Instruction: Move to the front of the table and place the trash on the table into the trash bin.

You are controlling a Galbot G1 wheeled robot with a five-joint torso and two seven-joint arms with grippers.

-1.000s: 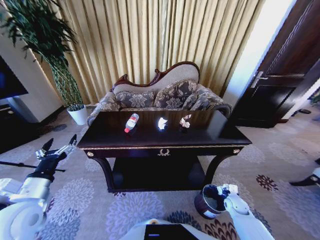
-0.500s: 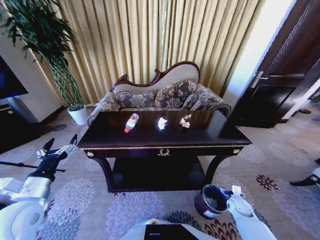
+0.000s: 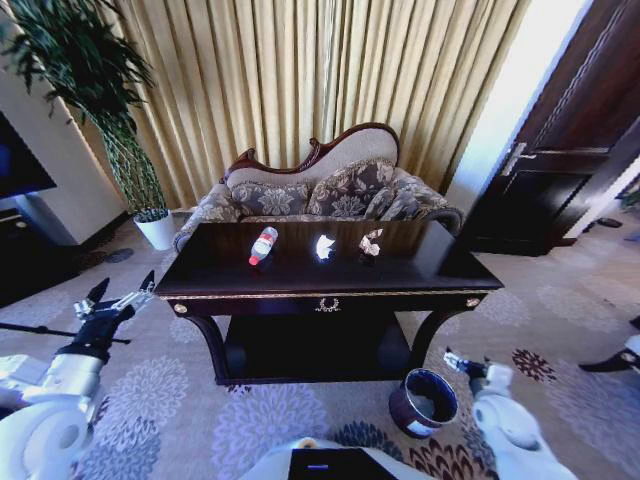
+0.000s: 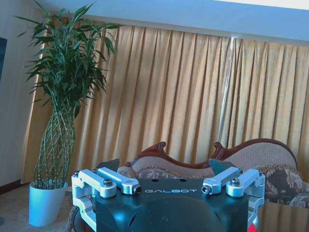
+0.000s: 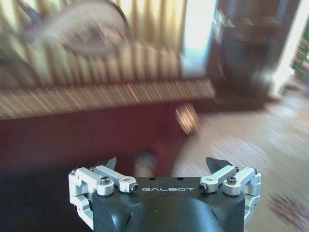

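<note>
- Table [image 3: 300,275] fills frame centre; sofa [image 3: 320,190] behind it.
- Trash bin [image 3: 424,402] on carpet, lower right.
- Left gripper [image 3: 115,295] at left edge, fingers spread wide, empty.
- Right gripper [image 3: 458,362] beside bin rim, fingers wide apart, empty.
- On tabletop: bottle [image 3: 263,244], white paper [image 3: 324,246], wrapper [image 3: 370,241].

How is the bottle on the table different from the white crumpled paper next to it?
The bottle is long, smooth and clear, with a red label; the crumpled paper is short, bumpy and all white. The bottle lies on its side; the crumpled paper sits in a ball. Both rest on the dark table.
</note>
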